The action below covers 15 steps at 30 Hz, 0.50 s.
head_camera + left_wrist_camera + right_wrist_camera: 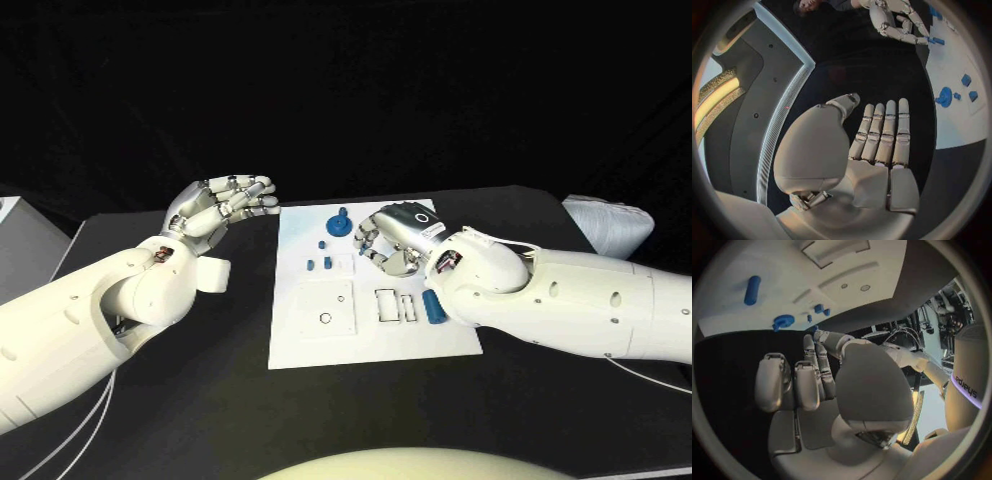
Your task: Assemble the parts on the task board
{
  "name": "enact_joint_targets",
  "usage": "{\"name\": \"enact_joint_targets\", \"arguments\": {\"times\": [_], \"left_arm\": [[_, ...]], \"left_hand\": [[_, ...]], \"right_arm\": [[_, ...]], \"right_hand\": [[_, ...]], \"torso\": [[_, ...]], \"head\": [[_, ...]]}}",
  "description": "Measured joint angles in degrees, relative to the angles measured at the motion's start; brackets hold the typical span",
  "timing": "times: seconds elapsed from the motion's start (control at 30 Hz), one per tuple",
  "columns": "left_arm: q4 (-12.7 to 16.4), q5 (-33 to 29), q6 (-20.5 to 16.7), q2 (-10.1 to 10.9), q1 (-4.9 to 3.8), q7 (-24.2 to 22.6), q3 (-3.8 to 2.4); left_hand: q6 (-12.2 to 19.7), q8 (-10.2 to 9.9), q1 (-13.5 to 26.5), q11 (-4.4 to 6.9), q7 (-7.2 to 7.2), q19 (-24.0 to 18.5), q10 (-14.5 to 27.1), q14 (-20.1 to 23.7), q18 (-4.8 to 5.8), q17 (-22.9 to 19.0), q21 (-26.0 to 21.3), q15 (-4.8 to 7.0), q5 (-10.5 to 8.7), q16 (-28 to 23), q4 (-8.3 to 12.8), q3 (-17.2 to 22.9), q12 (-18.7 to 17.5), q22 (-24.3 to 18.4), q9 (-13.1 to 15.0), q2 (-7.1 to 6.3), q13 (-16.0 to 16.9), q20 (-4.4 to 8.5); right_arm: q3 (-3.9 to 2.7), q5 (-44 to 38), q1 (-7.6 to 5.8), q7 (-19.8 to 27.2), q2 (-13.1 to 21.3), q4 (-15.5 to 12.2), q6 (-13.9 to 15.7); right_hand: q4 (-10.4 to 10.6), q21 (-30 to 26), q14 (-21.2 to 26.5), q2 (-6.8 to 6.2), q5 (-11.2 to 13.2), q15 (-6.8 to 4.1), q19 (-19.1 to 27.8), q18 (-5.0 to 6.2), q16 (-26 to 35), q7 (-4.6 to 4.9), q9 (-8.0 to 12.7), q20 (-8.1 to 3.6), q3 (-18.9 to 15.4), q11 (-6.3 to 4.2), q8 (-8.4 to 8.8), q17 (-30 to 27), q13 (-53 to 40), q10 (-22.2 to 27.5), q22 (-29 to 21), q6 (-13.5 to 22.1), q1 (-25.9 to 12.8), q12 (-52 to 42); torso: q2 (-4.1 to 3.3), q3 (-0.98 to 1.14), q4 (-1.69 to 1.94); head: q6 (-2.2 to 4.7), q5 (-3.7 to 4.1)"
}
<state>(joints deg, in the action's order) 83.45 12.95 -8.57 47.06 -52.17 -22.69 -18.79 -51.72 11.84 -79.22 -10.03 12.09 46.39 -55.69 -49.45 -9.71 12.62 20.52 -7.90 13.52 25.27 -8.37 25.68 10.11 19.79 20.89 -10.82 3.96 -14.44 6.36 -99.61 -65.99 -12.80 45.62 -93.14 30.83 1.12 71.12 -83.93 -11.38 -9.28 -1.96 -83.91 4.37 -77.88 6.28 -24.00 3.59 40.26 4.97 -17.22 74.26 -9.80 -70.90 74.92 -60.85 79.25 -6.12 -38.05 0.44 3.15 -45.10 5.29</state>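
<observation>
I am seeing my left hand point(219, 205) hovering over the dark worktop point(173, 400) just off the task board point(378, 340), fingers straight and apart, holding nothing. My right hand point(397, 238) is hanging above the board, fingers partly curled around a small blue part. A round blue part point(340, 224) is lying just beside it, a blue cylinder point(433, 307) beneath its wrist.

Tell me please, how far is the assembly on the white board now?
It looks barely started. On the task board a round blue part, three small blue parts and a blue cylinder lie loose; none visibly seated. In hand: another small blue part. The left robot hand hangs open beside the board; the right robot hand hovers over it, holding that part. All placing seems left.
</observation>
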Motion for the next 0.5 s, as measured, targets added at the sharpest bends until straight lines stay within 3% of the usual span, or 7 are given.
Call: {"name": "enact_joint_targets", "arguments": {"times": [0.2,0.5], "left_arm": [[0.0,-0.1,-0.7,-0.2,0.0,-0.1,0.0],[0.1,-0.4,-1.4,-0.3,0.0,-0.2,-0.01]], "left_hand": [[0.0,0.0,0.0,0.0,0.0,0.0,0.0,0.0,0.0,0.0,-0.2,0.0,0.0,0.0,0.0,0.0,0.0,0.0,0.0,0.0,0.0,0.0],[0.0,0.0,0.0,0.0,0.0,0.0,0.0,0.0,0.0,0.1,-0.2,0.0,0.0,0.0,0.0,0.0,0.0,-0.1,0.0,0.0,0.0,0.0]], "right_arm": [[0.29,-1.3,2.98,-0.6,-2.8,0.5,-0.2],[0.47,-3.2,5.38,-1.5,-5.9,2.2,-1.1]], "right_hand": [[-0.2,0.0,0.0,0.0,-0.5,0.0,0.0,0.0,0.0,0.0,-0.1,0.0,0.2,0.2,0.01,-0.2,0.0,-0.2,0.0,0.0,0.0,0.0],[-0.3,0.0,0.0,-0.01,-0.5,0.0,0.0,0.01,0.0,0.0,-0.1,0.0,0.3,0.2,0.06,-0.3,0.1,-0.2,0.0,0.0,0.0,0.0]], "torso": [[0.01,-0.01,-0.03],[0.02,0.03,0.04]], "head": [[-0.68,-1.44],[-1.4,-2.54]]}}
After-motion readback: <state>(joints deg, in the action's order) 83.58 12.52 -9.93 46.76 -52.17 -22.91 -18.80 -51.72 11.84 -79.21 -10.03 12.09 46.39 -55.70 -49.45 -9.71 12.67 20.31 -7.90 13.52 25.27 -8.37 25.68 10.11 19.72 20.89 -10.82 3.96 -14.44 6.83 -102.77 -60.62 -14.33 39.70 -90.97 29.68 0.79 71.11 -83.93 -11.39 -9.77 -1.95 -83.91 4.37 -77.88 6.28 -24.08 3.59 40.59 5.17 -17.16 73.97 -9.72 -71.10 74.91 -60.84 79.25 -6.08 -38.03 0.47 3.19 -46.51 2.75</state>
